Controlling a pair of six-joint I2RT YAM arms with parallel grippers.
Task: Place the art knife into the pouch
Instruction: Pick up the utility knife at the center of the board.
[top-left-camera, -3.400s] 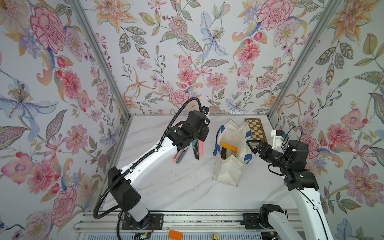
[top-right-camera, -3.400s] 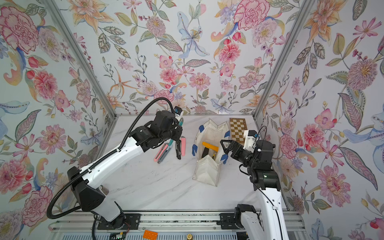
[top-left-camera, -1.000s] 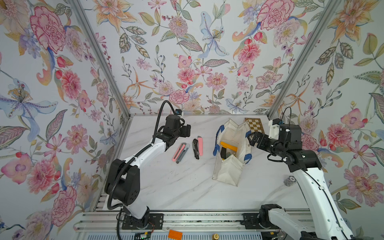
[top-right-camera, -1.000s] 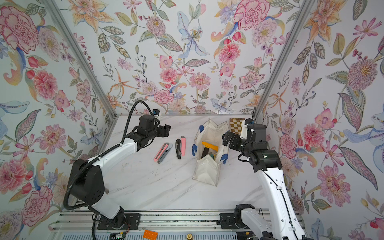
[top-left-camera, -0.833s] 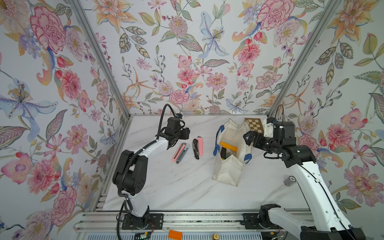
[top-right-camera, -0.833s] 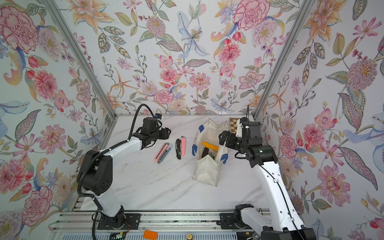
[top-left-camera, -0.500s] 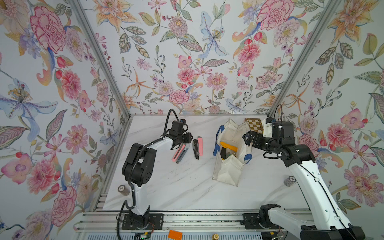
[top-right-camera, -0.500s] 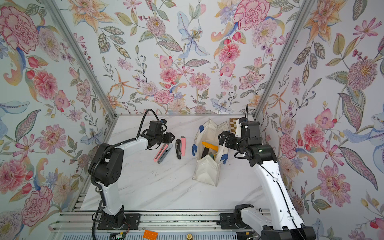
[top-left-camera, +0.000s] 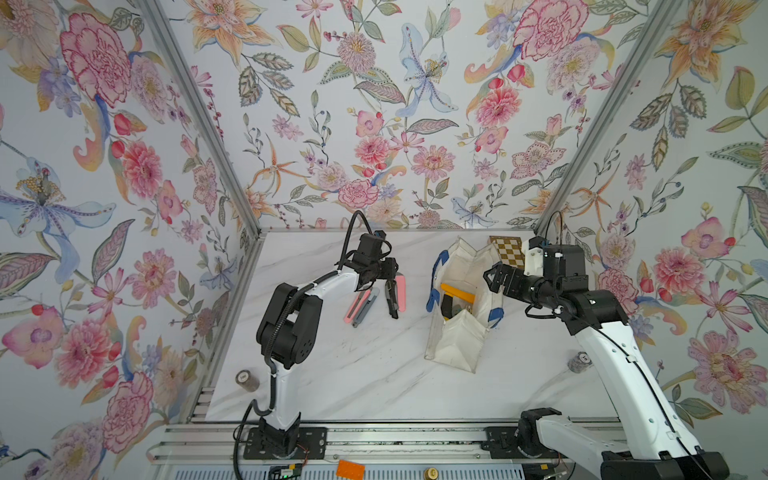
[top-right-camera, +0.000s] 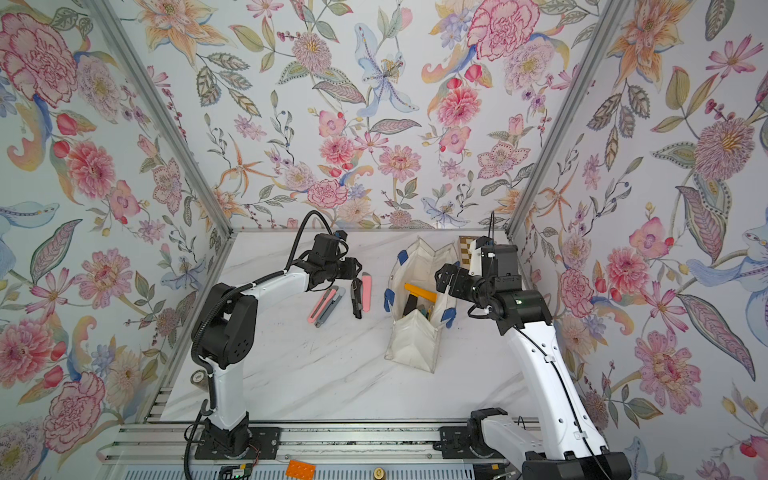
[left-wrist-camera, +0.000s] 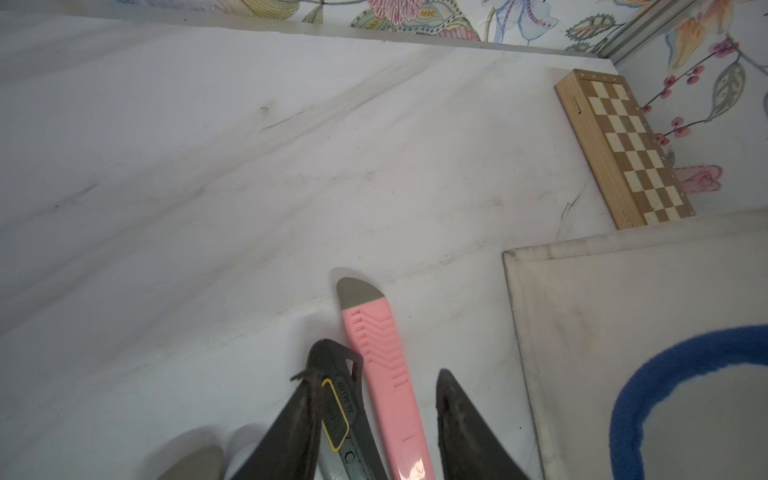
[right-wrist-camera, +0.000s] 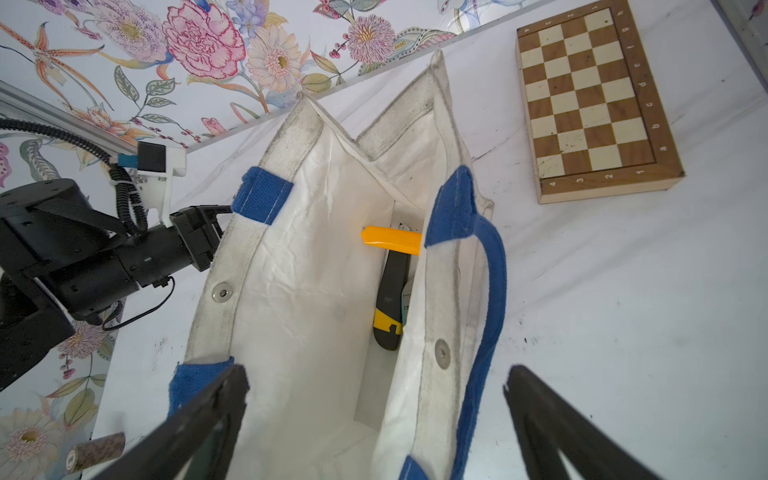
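Left pincer (left-wrist-camera: 376, 374) part-open astride pink art knife (left-wrist-camera: 390, 399); right pincer (right-wrist-camera: 376, 374) wide open at pouch (right-wrist-camera: 316, 270) with yellow cutter (right-wrist-camera: 390, 240) inside.

1. The pouch (right-wrist-camera: 316, 291) stands with its mouth wide open. The way down between its walls is free to an orange knife (right-wrist-camera: 390, 240) and a black-and-yellow knife (right-wrist-camera: 390, 299) at the bottom.
2. Blue strap handles (right-wrist-camera: 478, 270) arch along both rims and leave the entry free.
3. The right gripper (top-left-camera: 494, 277), spread wide, crowds the pouch's right wall.
4. The left gripper (left-wrist-camera: 370, 419) sits over the black knife (left-wrist-camera: 336, 374) and pink knife (left-wrist-camera: 386, 374). Only a narrow bare strip separates them from the pouch.
5. The front of the worktop (top-left-camera: 374, 374) is bare but for a small cylinder at either side.
6. The chessboard (top-left-camera: 509, 251) fills the far right corner.
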